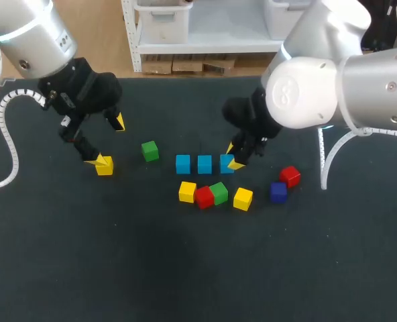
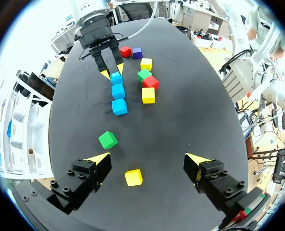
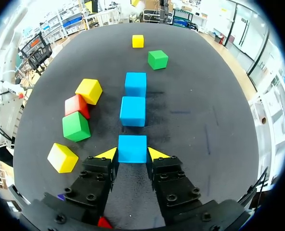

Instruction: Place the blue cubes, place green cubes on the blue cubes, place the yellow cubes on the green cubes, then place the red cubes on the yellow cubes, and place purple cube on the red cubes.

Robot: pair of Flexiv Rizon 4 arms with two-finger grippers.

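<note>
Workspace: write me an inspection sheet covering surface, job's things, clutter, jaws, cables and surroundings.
Surface: dark table, no damage seen.
Job's things: three blue cubes in a row; two green cubes, one apart, one touching a red cube; three yellow cubes; second red cube beside the purple cube; nothing stacked.
Clutter: nothing seen.
Jaws: left jaws open and empty, well above the table; right jaws shut on the end blue cube.
Cables: white coiled hose by the left arm; white hose by the right arm.
Surroundings: nothing seen reaching over the table.
</note>
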